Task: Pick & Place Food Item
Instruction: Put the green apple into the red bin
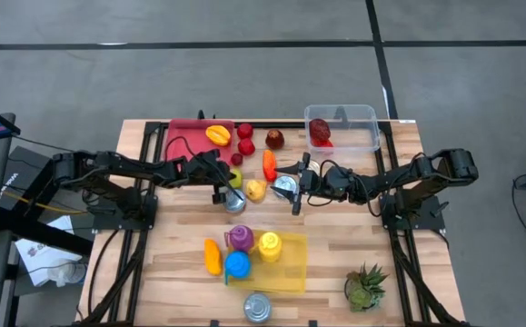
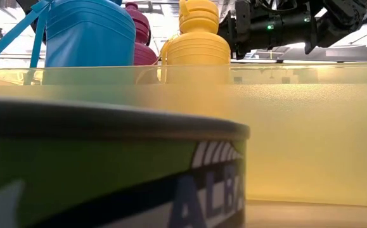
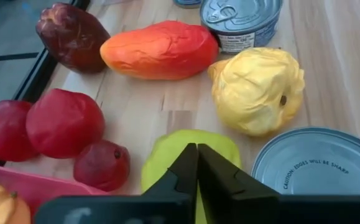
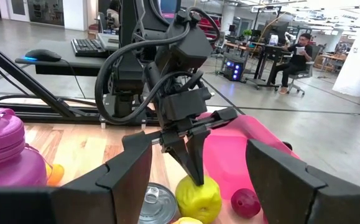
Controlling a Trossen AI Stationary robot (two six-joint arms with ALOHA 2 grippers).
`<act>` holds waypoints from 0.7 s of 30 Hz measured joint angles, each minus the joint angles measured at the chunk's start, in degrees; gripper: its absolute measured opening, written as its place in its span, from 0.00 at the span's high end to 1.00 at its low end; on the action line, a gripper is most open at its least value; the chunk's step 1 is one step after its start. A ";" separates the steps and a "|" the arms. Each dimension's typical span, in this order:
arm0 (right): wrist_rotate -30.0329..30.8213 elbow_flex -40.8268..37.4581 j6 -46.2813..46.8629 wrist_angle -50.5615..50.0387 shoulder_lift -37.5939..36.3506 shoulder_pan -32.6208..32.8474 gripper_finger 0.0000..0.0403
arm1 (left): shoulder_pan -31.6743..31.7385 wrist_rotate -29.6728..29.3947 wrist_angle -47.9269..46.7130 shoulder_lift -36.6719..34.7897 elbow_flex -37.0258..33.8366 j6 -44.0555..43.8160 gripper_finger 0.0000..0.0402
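**Left gripper closed above the green fruit; right gripper open high above a can**

The left gripper sits at mid-table, just above the yellow-green fruit. In the left wrist view its two fingers are pressed together with no gap, their tips over the top of the fruit; nothing shows between them. The right wrist view confirms the closed tips meeting at the top of the fruit.

The right gripper faces the left one from the opposite side, fingers spread apart with nothing between them, high above a silver can.

Around the green fruit lie:
- a yellow fruit, just beside it
- an orange fruit, farther off
- a dark red fruit beside the orange one
- three red fruits by the pink tray
- a second can, close by

A clear bin at the back edge holds two red items. Toward the front, a yellow tray carries coloured bottles
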 joint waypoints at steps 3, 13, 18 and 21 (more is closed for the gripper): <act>-0.01 0.00 0.17 0.01 0.00 0.00 0.38 | -0.32 -0.92 0.45 -0.35 -0.12 -0.02 1.00; -0.01 0.00 0.15 0.00 0.00 0.00 0.38 | -1.28 -3.47 -1.00 -6.14 -0.20 -0.01 1.00; -0.02 0.00 0.13 -0.02 0.00 0.00 0.38 | -1.17 -1.03 -5.50 -9.15 -0.12 0.04 0.99; -0.02 0.00 0.09 -0.21 0.00 0.00 0.38 | -1.17 2.91 -6.71 -9.21 -0.12 0.04 0.93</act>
